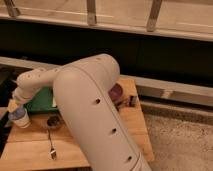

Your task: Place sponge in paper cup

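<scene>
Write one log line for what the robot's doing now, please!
gripper: far left, above paper cup | sponge: at cup mouth | fork: on wooden table

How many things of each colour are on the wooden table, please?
Blue: 1, the sponge
Off-white: 1, the paper cup
Green: 1, a flat item
Purple: 1, a round item
Dark: 2, a small round item and one at the right edge
Silver: 1, a utensil
Total: 7
The tool is over the paper cup, at the table's left edge.
</scene>
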`<state>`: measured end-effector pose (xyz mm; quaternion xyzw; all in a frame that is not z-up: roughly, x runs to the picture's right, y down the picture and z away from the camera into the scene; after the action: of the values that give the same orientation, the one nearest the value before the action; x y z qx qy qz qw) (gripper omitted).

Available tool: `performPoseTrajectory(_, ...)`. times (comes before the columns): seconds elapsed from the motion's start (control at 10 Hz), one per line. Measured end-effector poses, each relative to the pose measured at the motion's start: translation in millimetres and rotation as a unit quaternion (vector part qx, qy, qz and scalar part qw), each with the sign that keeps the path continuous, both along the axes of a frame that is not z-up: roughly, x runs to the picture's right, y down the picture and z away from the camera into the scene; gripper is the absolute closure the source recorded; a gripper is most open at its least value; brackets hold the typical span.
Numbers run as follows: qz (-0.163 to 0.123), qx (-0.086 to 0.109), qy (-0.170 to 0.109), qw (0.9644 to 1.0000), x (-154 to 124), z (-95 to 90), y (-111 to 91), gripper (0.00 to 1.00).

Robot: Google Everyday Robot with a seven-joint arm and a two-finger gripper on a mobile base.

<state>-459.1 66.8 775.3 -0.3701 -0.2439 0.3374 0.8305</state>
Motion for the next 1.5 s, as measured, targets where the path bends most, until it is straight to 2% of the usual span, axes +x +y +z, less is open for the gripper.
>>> performPoseTrajectory(0.8, 0.002, 0.004, -0.003, 1.0, 1, -9.8, -1, 0.3)
performPoseTrajectory(1.0, 0.004, 0.013, 0.001, 0.9999, 4, -15.4, -8, 0.3)
performPoseTrajectory(1.2, 0.019, 0.024, 0.015, 0.9994, 11, -23.0, -23, 0.3)
performPoseTrajectory(1.5, 0.02, 0.027, 0.016, 0.9993, 10, -24.8, -24, 0.3)
